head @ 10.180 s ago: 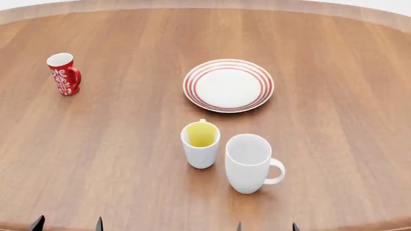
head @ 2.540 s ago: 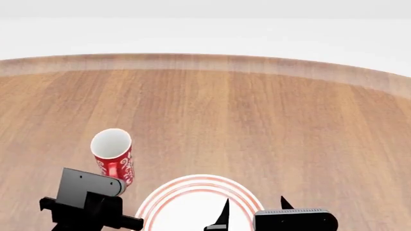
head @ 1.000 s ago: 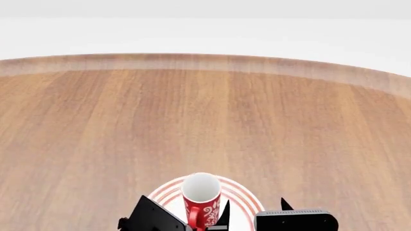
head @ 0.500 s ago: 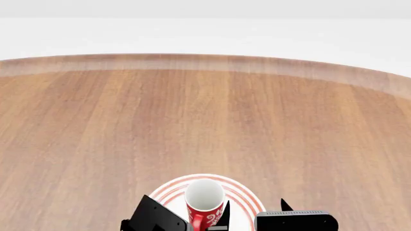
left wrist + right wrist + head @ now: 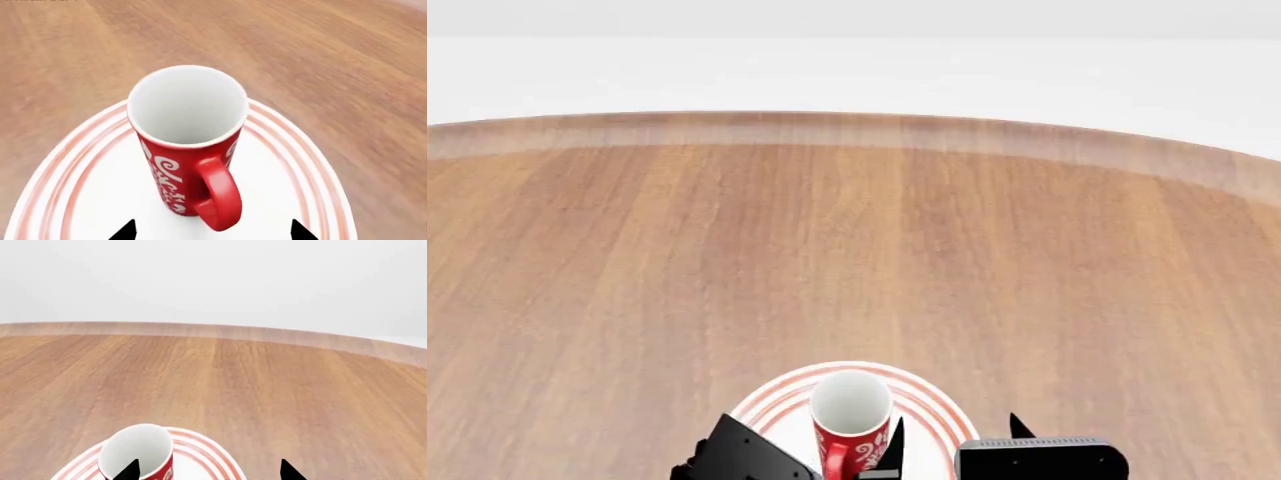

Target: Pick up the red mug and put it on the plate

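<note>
— One small red mug with a white floral pattern and white inside (image 5: 190, 150) stands upright on the round white plate with concentric red rings (image 5: 67, 165), seen from the left wrist. Where exactly on the plate?

— Near its middle, base on the white centre, red handle turned toward the left wrist camera. The plate lies on the brown wooden worktop (image 5: 854, 250), at the near edge of the head view.

— And the left end effector (image 5: 210, 231)?

— Two dark fingertips show at the frame's edge, spread wide apart, one on each side of the mug's handle and touching neither the handle nor the mug. The mug stands free.

— The right end effector (image 5: 208, 470)?

— Its two dark tips are likewise spread apart, gripping nothing. In its wrist view the mug (image 5: 137, 452) and plate (image 5: 200, 452) sit low in the frame, the mug near one tip; whether they touch cannot be told.

— What does the head camera add?

— The mug (image 5: 851, 425) on the plate (image 5: 928, 405), with the black bodies of both arms beside it at the bottom edge, left arm (image 5: 747, 458) and right arm (image 5: 1041, 458).
</note>
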You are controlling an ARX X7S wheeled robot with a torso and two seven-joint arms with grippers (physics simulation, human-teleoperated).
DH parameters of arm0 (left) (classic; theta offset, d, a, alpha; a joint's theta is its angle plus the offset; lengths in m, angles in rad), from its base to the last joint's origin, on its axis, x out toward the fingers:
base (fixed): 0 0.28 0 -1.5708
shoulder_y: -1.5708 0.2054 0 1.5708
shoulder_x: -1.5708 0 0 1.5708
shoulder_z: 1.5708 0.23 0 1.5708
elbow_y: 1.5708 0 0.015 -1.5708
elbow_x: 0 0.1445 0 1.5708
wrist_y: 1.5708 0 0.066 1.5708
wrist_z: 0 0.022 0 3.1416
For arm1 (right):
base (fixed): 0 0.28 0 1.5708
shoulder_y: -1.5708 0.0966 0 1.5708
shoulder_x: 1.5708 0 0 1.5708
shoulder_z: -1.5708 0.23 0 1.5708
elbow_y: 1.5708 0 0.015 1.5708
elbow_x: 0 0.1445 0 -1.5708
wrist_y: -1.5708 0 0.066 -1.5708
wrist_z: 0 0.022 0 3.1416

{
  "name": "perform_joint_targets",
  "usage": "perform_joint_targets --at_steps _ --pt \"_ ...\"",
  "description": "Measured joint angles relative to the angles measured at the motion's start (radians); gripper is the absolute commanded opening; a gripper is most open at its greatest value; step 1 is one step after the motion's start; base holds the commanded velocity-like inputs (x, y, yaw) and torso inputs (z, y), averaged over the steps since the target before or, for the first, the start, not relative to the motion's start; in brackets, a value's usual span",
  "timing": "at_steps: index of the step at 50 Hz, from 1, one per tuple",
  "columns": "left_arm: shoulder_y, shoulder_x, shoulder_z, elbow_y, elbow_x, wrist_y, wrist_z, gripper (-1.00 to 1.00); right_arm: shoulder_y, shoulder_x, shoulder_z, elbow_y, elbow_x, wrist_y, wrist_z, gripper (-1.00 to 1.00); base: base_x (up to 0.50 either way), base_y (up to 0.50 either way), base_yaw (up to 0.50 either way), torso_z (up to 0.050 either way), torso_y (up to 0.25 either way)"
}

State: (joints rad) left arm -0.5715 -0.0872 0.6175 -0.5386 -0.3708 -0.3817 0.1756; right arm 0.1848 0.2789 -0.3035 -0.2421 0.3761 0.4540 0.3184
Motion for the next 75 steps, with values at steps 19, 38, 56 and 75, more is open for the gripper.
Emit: perform_joint_targets --at_steps 19,38,56,75 --pt "0.113 -0.110 -0.042 0.264 -0.041 -0.090 -0.122 1.00 0.003 0.002 -0.010 0.012 0.002 -0.007 0.003 1.00 0.00 0.00 0.00 0.000 0.000" --pt "0.272 -0.186 -0.182 0.595 0.003 -0.009 -0.396 1.00 0.002 0.004 -0.021 0.014 -0.008 -0.024 0.015 1.00 0.00 0.00 0.00 0.000 0.000" --pt "0.335 -0.216 -0.202 0.724 0.074 0.092 -0.491 1.00 -0.009 0.009 -0.035 0.010 -0.036 -0.065 0.032 1.00 0.00 0.00 0.00 0.000 0.000" --pt "0.366 -0.233 -0.195 0.790 0.095 0.134 -0.514 1.00 -0.017 0.017 -0.046 -0.004 -0.047 -0.088 0.043 1.00 0.00 0.00 0.00 0.000 0.000"
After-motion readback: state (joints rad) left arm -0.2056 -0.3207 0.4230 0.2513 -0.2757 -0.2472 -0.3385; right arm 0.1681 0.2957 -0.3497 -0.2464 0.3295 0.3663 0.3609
